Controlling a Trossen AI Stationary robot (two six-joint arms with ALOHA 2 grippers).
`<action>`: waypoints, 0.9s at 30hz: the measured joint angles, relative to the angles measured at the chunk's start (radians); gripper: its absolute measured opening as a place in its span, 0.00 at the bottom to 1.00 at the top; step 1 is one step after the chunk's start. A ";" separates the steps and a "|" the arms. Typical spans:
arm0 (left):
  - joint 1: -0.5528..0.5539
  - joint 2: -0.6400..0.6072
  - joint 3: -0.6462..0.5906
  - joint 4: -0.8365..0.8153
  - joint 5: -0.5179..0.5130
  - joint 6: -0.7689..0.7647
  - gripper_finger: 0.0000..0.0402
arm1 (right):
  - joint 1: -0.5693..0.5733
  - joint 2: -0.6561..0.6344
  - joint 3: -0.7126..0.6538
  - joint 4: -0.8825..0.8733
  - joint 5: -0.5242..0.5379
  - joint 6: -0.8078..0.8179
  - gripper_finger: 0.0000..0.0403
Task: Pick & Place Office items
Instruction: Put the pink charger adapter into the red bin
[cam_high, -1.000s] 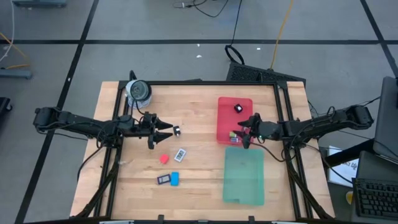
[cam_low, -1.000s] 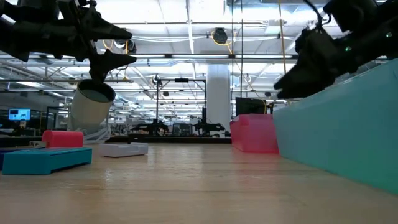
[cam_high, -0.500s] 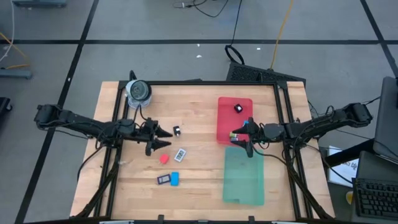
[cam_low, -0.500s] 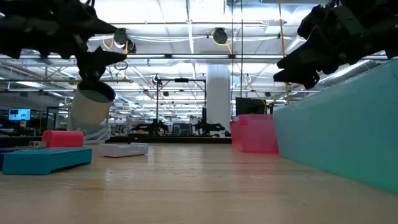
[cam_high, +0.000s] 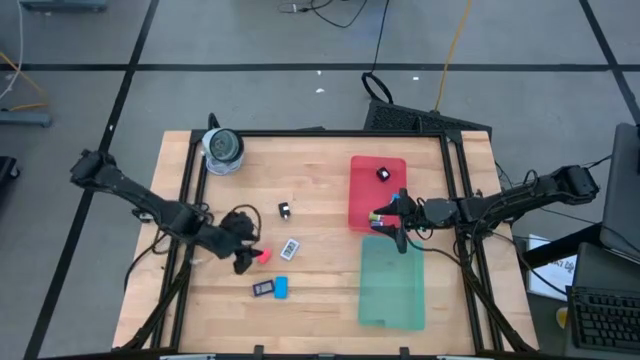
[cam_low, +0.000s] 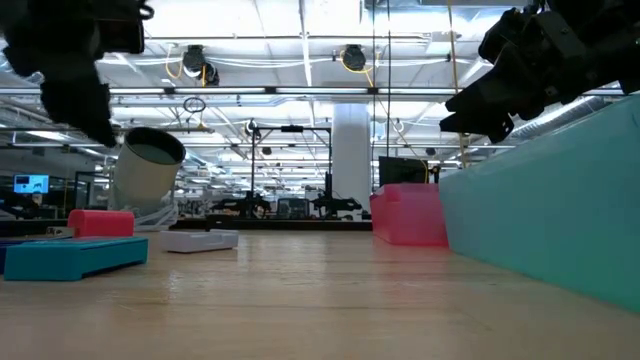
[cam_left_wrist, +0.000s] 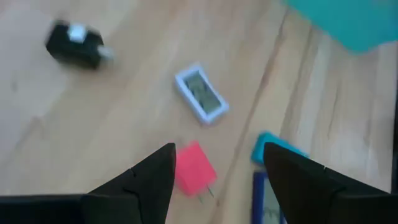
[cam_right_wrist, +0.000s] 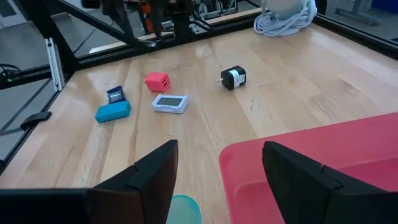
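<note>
Wooden table (cam_high: 320, 290) mid-task: one dark item (cam_high: 383, 174) lies in the red tray (cam_high: 362, 205), five remain left of centre, where the left gripper (cam_high: 250, 257) hovers open over a red piece (cam_high: 264, 256); right gripper (cam_high: 388, 222), open, waits at the trays.

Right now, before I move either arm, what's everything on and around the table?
Red tray: 1, red, right of centre, one dark bit inside.
Green tray: 1, green, just in front of the red tray.
Grey roll: 1, far left corner.
Black plug: 1, table centre.
White tag: 1, near the plug.
Red block: 1, at the left gripper.
Blue bar: 1, front left.
Dark block: 1, touching the blue bar.
Left gripper: open, over the red block.
Right gripper: open, at the trays' meeting edge.
</note>
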 joint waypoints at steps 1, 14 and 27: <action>-0.011 0.032 0.018 -0.018 0.009 -0.023 0.61 | 0.000 0.000 0.000 0.000 0.000 0.000 0.55; 0.001 0.402 0.045 0.034 0.099 -0.223 0.61 | 0.000 0.000 0.000 -0.001 0.000 0.000 0.54; 0.024 0.486 0.047 0.040 0.078 -0.018 0.61 | 0.000 0.000 0.000 -0.001 0.000 0.008 0.54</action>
